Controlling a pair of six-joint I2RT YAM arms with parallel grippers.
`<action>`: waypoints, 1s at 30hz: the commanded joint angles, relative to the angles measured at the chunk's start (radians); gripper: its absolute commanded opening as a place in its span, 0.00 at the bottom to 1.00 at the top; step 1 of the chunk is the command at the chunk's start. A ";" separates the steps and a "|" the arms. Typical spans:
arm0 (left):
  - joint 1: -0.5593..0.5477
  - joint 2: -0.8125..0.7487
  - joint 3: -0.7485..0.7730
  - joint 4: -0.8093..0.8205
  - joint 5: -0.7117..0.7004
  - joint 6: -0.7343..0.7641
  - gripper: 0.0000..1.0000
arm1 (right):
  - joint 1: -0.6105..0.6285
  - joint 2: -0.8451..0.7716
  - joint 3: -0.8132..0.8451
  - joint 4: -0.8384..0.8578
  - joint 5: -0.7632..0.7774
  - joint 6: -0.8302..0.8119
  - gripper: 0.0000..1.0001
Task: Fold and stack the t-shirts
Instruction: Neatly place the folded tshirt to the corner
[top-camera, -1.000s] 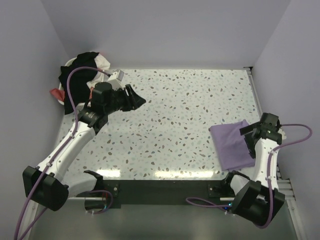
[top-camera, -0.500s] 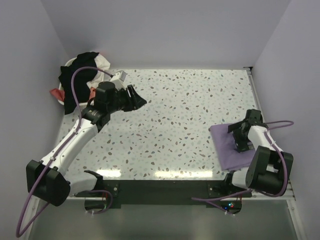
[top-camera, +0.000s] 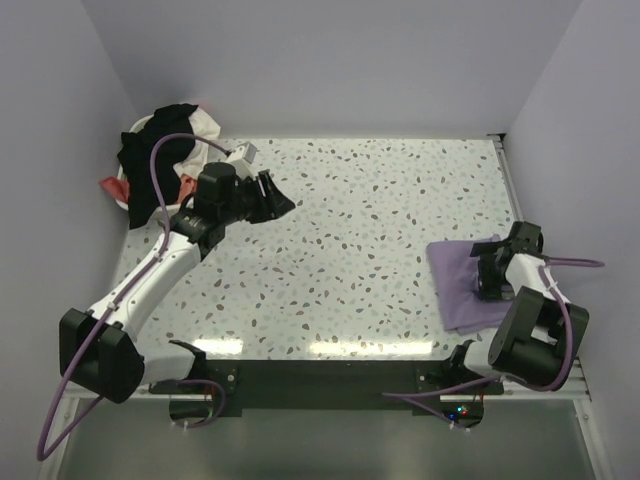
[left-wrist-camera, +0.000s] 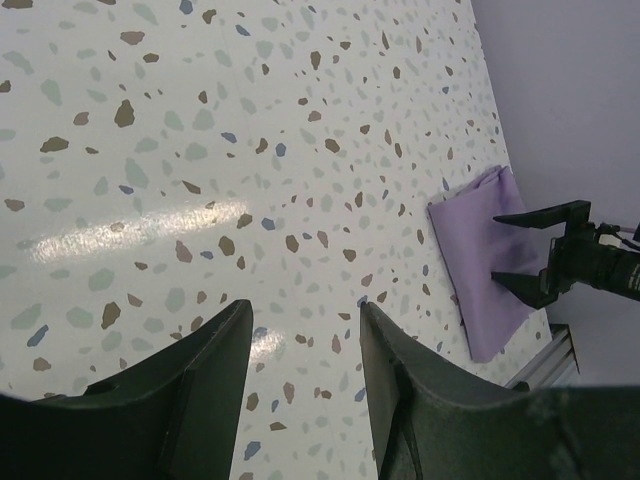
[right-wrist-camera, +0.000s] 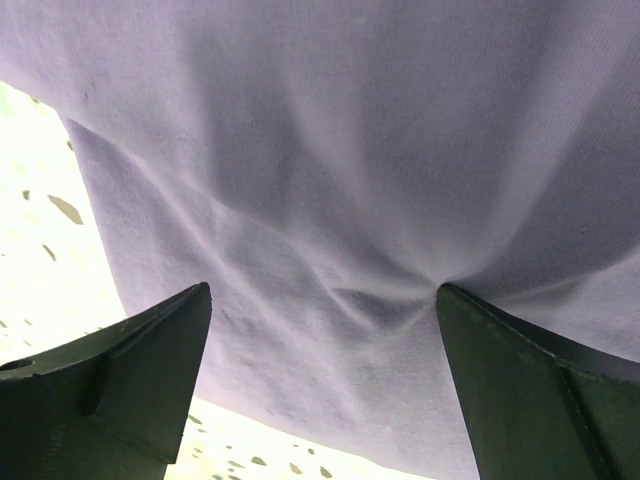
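My right gripper (right-wrist-camera: 320, 300): jaws spread wide, tips down on the folded purple t-shirt (right-wrist-camera: 340, 140), clamping nothing. Cloth puckers at one tip. I judge it soft, light and limp, likely to slide on the speckled table (top-camera: 380, 200). It lies at the table's right edge. Best hold is a pinch on a folded edge, all layers together. My left gripper (left-wrist-camera: 303, 325): released, empty, above bare table near the heap of unfolded shirts (top-camera: 165, 135), far-left corner.
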 joint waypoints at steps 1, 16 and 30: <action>-0.005 0.008 0.034 0.064 0.000 0.007 0.52 | -0.035 0.083 -0.070 0.098 0.014 0.062 0.99; -0.005 0.006 0.057 0.047 -0.006 0.004 0.52 | -0.094 0.085 -0.003 0.019 0.008 0.032 0.99; -0.007 -0.028 0.037 0.053 0.006 0.000 0.52 | 0.062 -0.097 0.302 -0.284 0.095 -0.264 0.99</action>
